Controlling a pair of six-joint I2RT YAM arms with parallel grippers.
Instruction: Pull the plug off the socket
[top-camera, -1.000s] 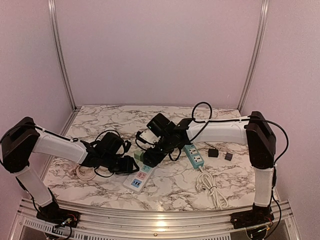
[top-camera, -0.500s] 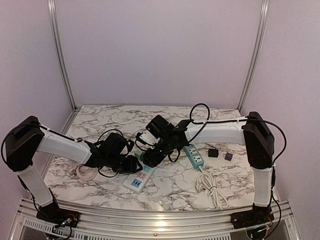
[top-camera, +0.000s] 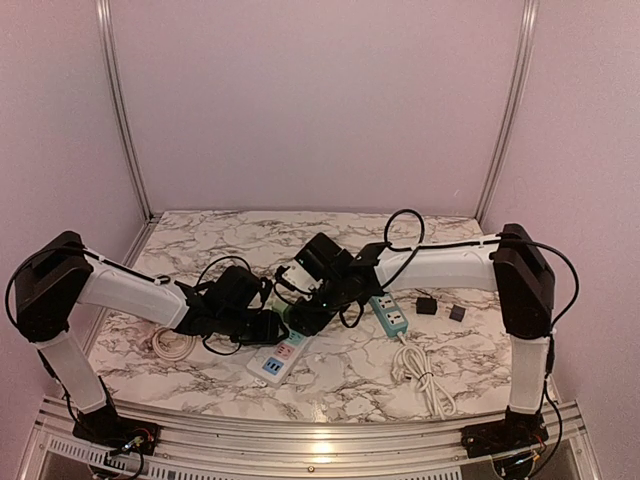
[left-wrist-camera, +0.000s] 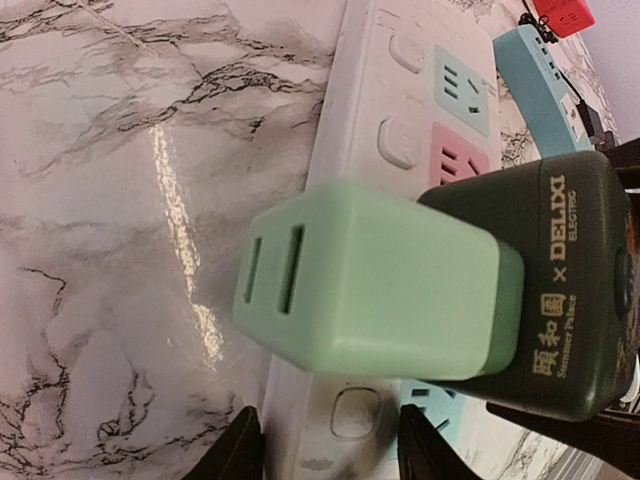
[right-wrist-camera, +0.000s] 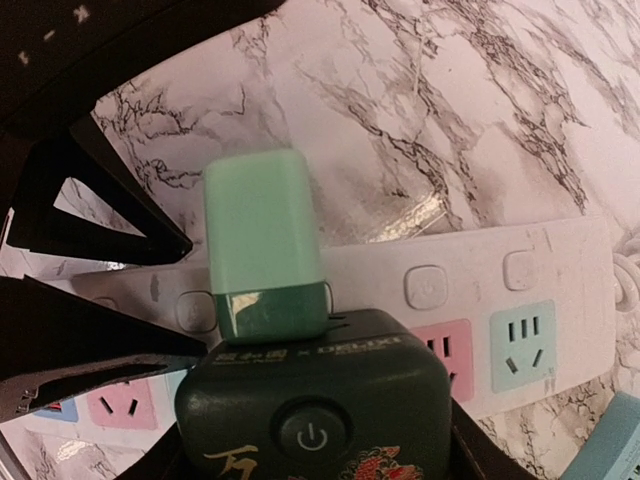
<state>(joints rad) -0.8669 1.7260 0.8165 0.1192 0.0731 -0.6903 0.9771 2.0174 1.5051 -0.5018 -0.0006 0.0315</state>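
— Top external, left of centre: how is the left gripper (top-camera: 262, 327)?
— Jaws spread, over the white power strip (top-camera: 277, 358).
— The plug?
— The dark green DELIXI plug (right-wrist-camera: 312, 400), with a mint adapter (right-wrist-camera: 262, 230) attached, sits on that strip at frame centre, clamped by the right gripper (top-camera: 302, 316).

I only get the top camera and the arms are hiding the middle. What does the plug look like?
Observer: The left wrist view shows a light green plug with two slots in its end, joined to a dark green adapter.
Operator: Is that on the white strip?
Observer: Yes, it sits on the white power strip, right beside a pink socket.
Operator: Any button?
Observer: The right wrist view shows a power button on the adapter.
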